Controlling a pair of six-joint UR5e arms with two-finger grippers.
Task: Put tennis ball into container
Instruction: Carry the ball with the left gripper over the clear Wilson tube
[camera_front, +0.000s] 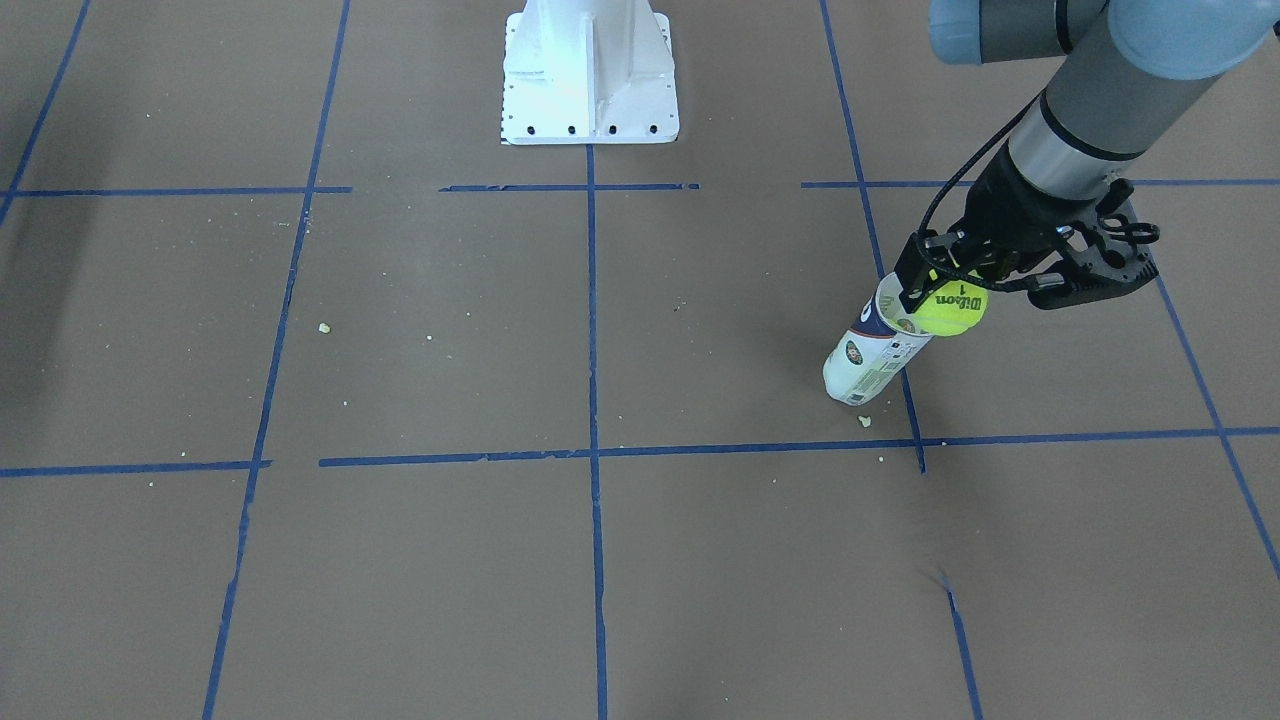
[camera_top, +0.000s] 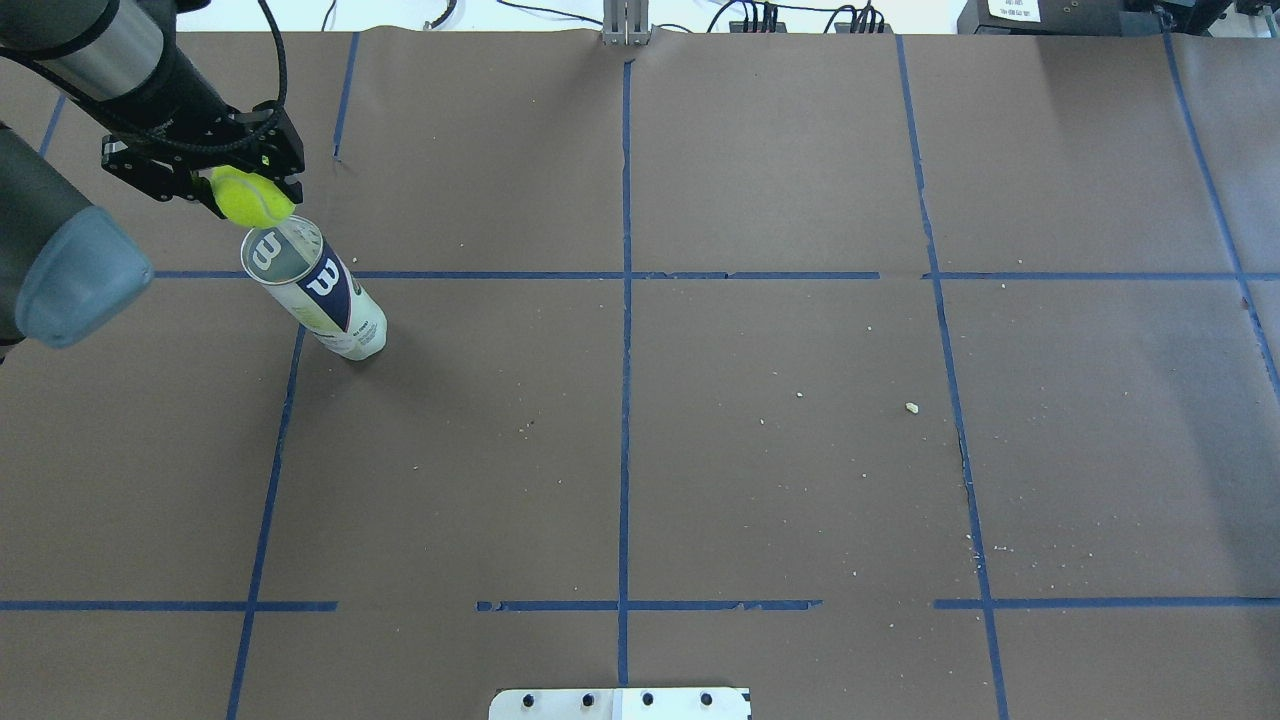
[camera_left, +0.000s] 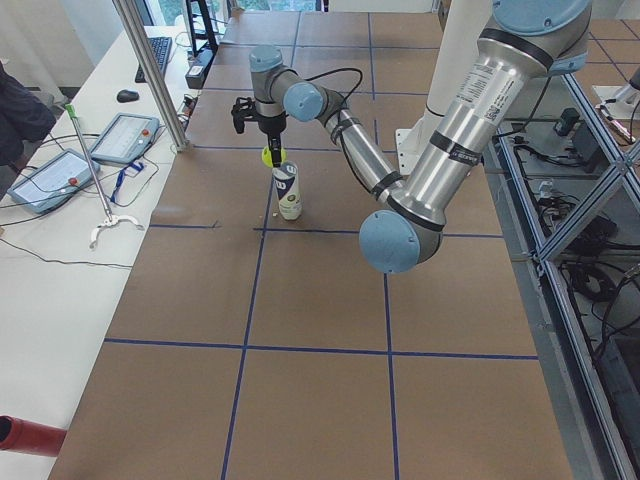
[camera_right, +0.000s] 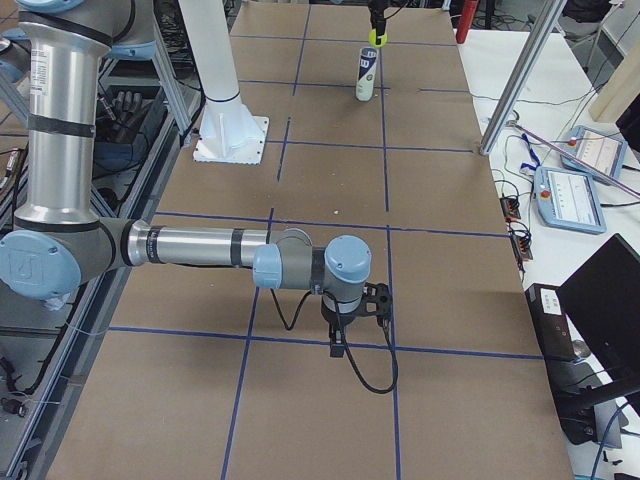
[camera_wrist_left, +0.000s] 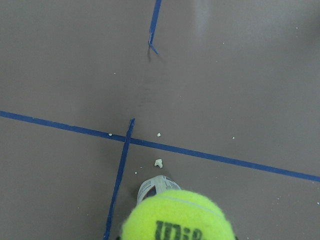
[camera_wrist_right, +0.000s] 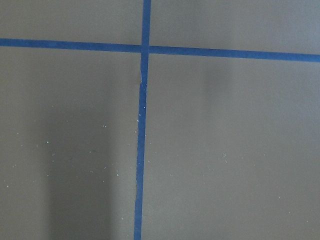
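grasp done, insertion outstanding. the left pincer (camera_top: 248, 186) is clamped on the tennis ball (camera_front: 951, 308), which hangs just above the open mouth of the container (camera_top: 322, 297). the container stands upright on the surface (camera_top: 700, 420). ball not yet inside. ball: fuzzy neon yellow-green, black "wilson 1" print. right pincer (camera_right: 341, 343) is well apart from both and empty; cannot tell whether it is open or closed.

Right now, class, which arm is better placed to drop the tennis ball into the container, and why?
Left. The left gripper holds the tennis ball just above the mouth of the upright container. The right gripper hangs far away from both.
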